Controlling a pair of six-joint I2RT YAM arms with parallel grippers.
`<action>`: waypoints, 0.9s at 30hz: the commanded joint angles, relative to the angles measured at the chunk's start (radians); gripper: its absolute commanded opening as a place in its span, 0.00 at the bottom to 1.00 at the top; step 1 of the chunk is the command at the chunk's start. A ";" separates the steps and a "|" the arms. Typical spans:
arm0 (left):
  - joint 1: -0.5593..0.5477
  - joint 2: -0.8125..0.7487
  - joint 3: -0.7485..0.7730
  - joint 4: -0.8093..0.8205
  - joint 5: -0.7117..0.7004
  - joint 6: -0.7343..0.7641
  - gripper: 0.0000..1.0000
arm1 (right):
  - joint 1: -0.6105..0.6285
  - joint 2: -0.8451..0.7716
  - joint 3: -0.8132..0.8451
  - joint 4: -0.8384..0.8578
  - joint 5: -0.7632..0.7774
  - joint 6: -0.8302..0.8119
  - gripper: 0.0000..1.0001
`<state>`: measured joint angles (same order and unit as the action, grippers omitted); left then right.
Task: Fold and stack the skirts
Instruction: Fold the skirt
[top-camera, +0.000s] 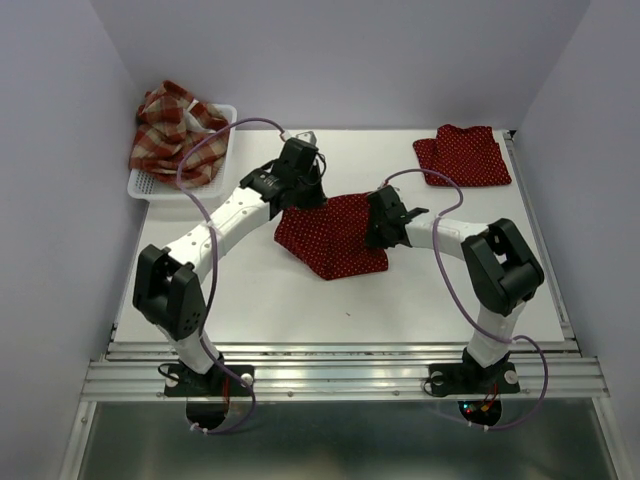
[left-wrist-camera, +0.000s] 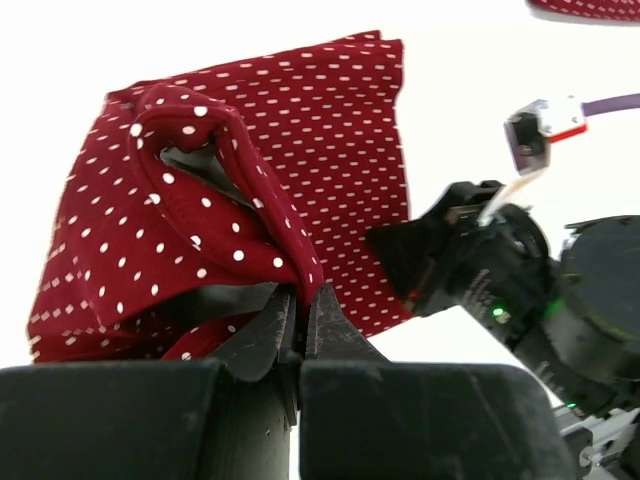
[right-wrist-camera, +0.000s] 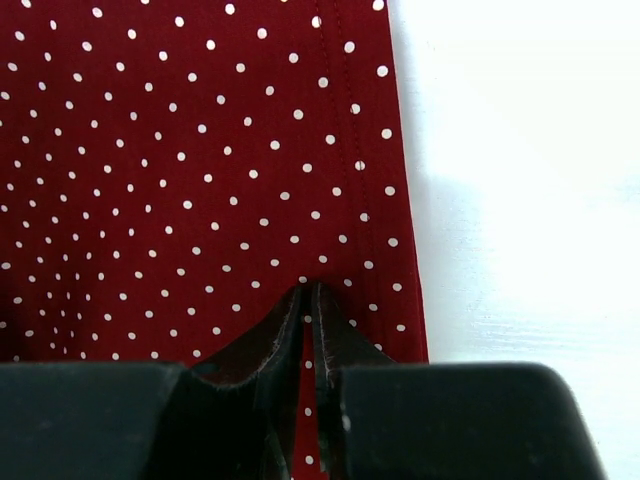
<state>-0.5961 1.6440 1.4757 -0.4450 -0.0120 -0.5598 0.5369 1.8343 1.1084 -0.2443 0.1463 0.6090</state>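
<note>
Polka-dot skirt (top-camera: 335, 235), dark red with tiny white dots, lies on the table (top-camera: 250, 290) to the right of the white mesh basket (top-camera: 150, 186) and nearer the arms than it, between the two grippers. A second dotted skirt (top-camera: 463, 155), folded flat, sits well to the right of the basket, about level with it. The plaid skirt (top-camera: 172, 130) is heaped in the basket and spills over its rim.

The left gripper (left-wrist-camera: 300, 297) has its jaws pressed together on a raised ruck of the polka-dot skirt, on the side nearest the basket. Its wrist view shows the cloth bunched and lifted into a loop above the pinch. The right gripper (right-wrist-camera: 306, 292) is at the side farthest from the basket, its jaws drawn narrow with a strip of dotted cloth between them, just inside the stitched hem.

The fabric looks thin, light and limp, so it should sag and drape wherever it is not held, and it may slide on the smooth tabletop. It does not look fragile. The better holds are probably the stitched edges and corners, where doubled layers give the pads more to bite. A pinch in a mid-cloth ruck, like the left one, risks catching a single layer and pulling the fold crooked.
</note>
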 joint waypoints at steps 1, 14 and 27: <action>-0.048 0.043 0.106 0.032 0.007 -0.021 0.00 | -0.017 0.019 -0.062 -0.009 -0.048 0.006 0.13; -0.133 0.269 0.294 0.038 0.007 -0.046 0.00 | -0.046 -0.041 -0.117 0.050 -0.129 0.001 0.12; -0.156 0.338 0.331 0.046 0.040 -0.054 0.00 | -0.084 -0.225 -0.154 0.066 -0.152 -0.002 0.12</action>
<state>-0.7448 2.0094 1.7615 -0.4320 0.0311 -0.6090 0.4648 1.7229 0.9615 -0.1616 -0.0082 0.6163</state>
